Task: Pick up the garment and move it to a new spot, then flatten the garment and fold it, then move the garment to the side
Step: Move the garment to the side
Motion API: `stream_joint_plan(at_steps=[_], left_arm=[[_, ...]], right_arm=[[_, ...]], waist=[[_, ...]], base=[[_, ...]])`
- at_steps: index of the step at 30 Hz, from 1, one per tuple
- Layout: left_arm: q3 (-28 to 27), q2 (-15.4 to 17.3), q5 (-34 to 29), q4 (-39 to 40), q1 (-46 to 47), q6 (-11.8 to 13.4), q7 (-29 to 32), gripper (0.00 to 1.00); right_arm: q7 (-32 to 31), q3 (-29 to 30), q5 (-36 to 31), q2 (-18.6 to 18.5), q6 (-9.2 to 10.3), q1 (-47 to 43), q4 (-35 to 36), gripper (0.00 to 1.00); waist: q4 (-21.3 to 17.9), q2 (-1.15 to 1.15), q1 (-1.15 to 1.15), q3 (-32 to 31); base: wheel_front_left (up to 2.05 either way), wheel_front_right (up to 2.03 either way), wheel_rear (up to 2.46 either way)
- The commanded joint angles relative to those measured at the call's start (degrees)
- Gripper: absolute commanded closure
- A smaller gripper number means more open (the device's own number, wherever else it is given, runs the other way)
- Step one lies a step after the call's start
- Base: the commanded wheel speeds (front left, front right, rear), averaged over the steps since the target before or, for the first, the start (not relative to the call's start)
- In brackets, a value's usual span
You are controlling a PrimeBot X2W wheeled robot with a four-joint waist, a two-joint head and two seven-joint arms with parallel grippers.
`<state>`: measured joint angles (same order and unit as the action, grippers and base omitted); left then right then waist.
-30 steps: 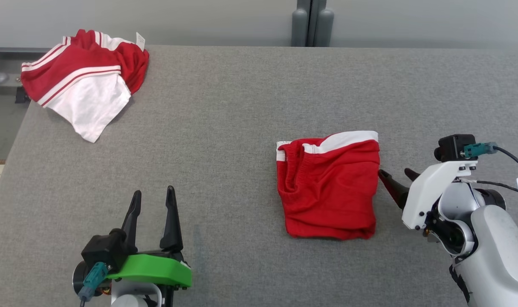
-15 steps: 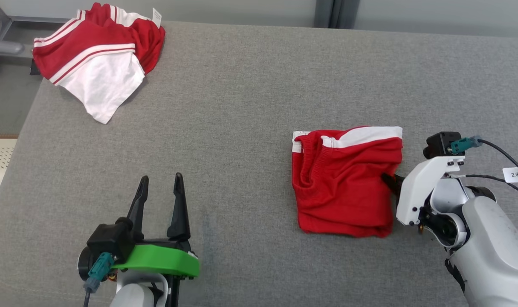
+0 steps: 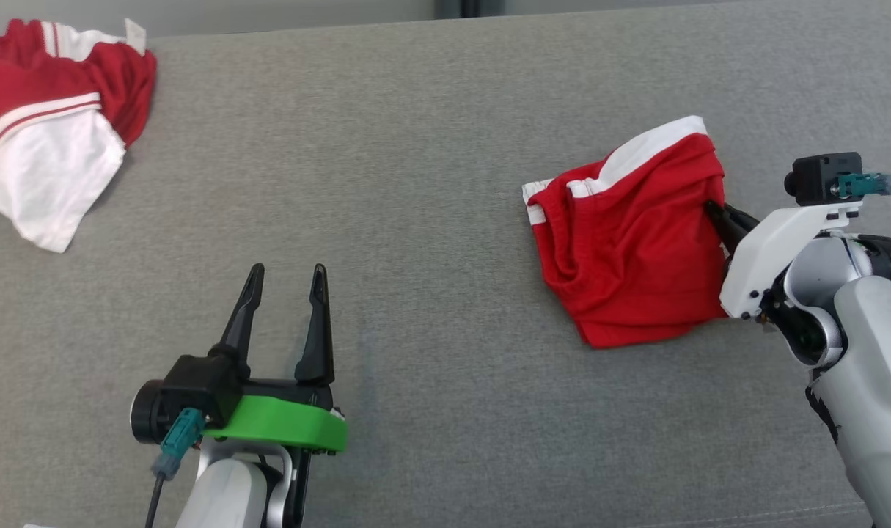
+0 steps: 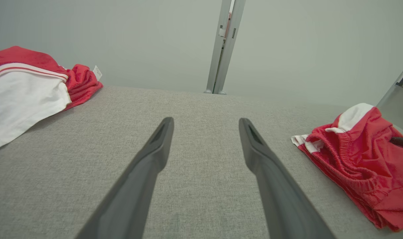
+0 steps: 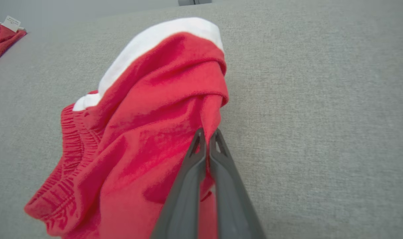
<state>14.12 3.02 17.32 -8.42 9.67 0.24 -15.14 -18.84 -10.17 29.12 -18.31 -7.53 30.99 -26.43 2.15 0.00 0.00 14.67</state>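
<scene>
Red garment (image 3: 628, 249), white-trimmed, folded, right edge bunched upward.

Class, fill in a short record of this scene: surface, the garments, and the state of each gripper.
surface: grey fabric-covered table
folded garment: red shorts, white-trimmed, on the robot's right
other garment: red and white heap, far left
right gripper: shut on the shorts' edge, cloth bunched upward
left gripper: open, holding nothing, over bare table

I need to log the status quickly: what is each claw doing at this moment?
The left claw is open and empty.
The right claw is closed on the edge of the red shorts.
</scene>
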Motion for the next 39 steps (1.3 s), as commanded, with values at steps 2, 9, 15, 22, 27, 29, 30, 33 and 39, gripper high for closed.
stream_joint_plan(at_steps=[2, 9, 15, 22, 27, 29, 30, 33, 39], left_arm=[[-0.3, 1.1, -1.0, -0.2, 1.5, -0.3, 0.0, 0.0], [0.7, 3.1, -2.8, 0.2, 4.1, -0.7, 0.9, 0.0], [1.8, 3.8, -3.8, 1.8, 5.3, -0.8, 2.3, 0.0], [2.2, 4.2, -3.8, 3.3, 5.2, -0.3, 3.0, 0.0], [1.9, 4.5, -3.5, 4.6, 5.2, 0.2, 3.1, 0.0], [1.8, 4.6, -3.5, 5.3, 5.3, 0.3, 3.1, 0.0], [1.9, 4.7, -3.5, 5.6, 5.4, 0.4, 3.2, 0.0], [2.1, 4.8, -3.6, 6.8, 5.2, 0.7, 3.4, 0.0], [2.5, 5.2, -3.7, 8.9, 4.0, 1.0, 3.8, 0.0]], right_arm=[[2.0, 0.8, 0.3, -1.0, 0.09, 1.4, -0.9, 1.0], [7.8, 3.0, 0.6, -0.7, 0.09, 3.0, -4.5, 1.0], [12.3, 3.2, 0.7, 0.2, 0.09, 4.1, -7.3, 1.0], [17.3, 2.5, -2.8, -0.7, 0.09, 7.1, -10.5, 1.0], [17.2, 1.3, -6.1, -2.9, 0.09, 12.5, -13.6, 1.0], [16.9, 1.4, -7.1, -4.3, 0.09, 14.9, -15.4, 1.0], [16.6, 1.4, -7.8, -5.3, 0.09, 15.9, -16.3, 1.0], [16.6, 2.3, -9.6, -8.8, 0.1, 19.5, -19.6, 1.0], [17.0, 4.8, -12.9, -14.0, 0.09, 24.3, -25.2, 1.0]], waist=[[-9.0, 0.0, 0.0, 4.3], [-16.6, 0.0, 0.0, 7.7], [-18.8, 0.0, 0.0, 8.6], [-16.7, 0.0, 0.0, 8.8], [-13.4, 0.0, 0.0, 9.5], [-11.9, 0.0, 0.0, 9.9], [-11.2, 0.0, 0.0, 10.1], [-8.8, 0.0, 0.0, 10.8], [-5.3, 0.0, 0.0, 12.6]], base=[[0.0, 0.0, 0.0], [0.0, 0.0, 0.0], [0.0, 0.0, 0.0], [0.0, 0.0, 0.0], [0.0, 0.0, 0.0], [0.0, 0.0, 0.0], [0.0, 0.0, 0.0], [0.0, 0.0, 0.0], [0.0, 0.0, 0.0]])
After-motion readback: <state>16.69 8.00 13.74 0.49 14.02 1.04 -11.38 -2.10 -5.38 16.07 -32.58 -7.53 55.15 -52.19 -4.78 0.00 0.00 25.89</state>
